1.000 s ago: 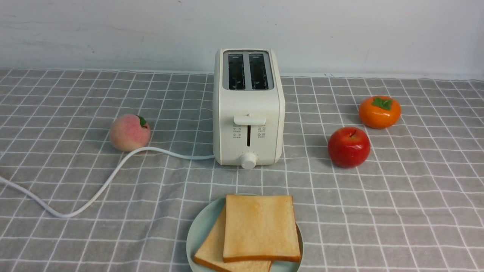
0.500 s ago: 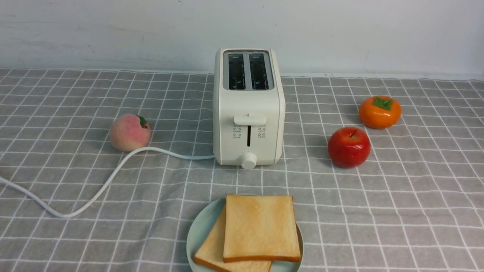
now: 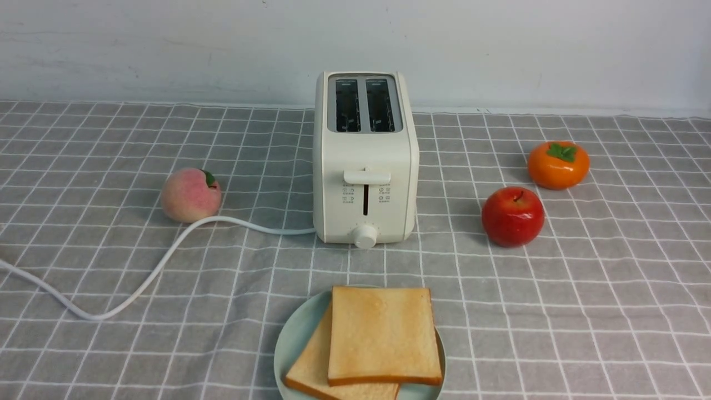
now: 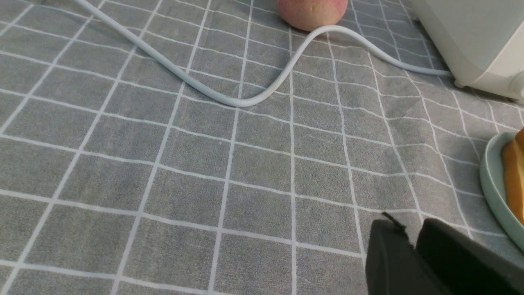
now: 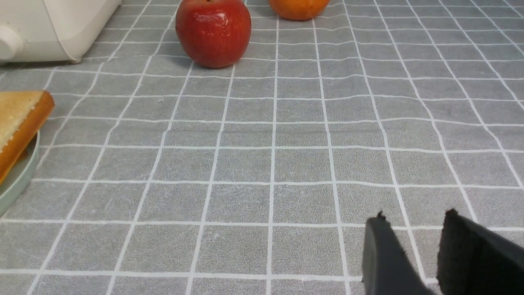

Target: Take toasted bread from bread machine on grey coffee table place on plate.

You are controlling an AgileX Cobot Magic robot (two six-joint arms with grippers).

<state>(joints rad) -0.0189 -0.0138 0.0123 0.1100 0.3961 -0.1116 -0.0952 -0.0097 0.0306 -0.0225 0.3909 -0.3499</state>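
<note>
Two slices of toasted bread lie overlapped on the mint-green plate (image 3: 289, 339) at the front middle of the grey coffee table (image 3: 555, 311); the top slice (image 3: 383, 333) covers most of the lower slice (image 3: 311, 369). Behind them stands the cream bread machine (image 3: 364, 166) with both slots empty. Neither arm shows in the front view. My left gripper (image 4: 411, 229) hovers over bare cloth on the left of the plate (image 4: 491, 180), its tips slightly apart and empty. My right gripper (image 5: 414, 219) is open and empty over cloth to the right of the bread (image 5: 20, 114).
A peach (image 3: 190, 194) sits left of the bread machine, and the white cord (image 3: 139, 289) curls past it across the cloth to the left edge. A red apple (image 3: 512, 215) and an orange persimmon (image 3: 557, 164) stand to the right. A white wall closes the back.
</note>
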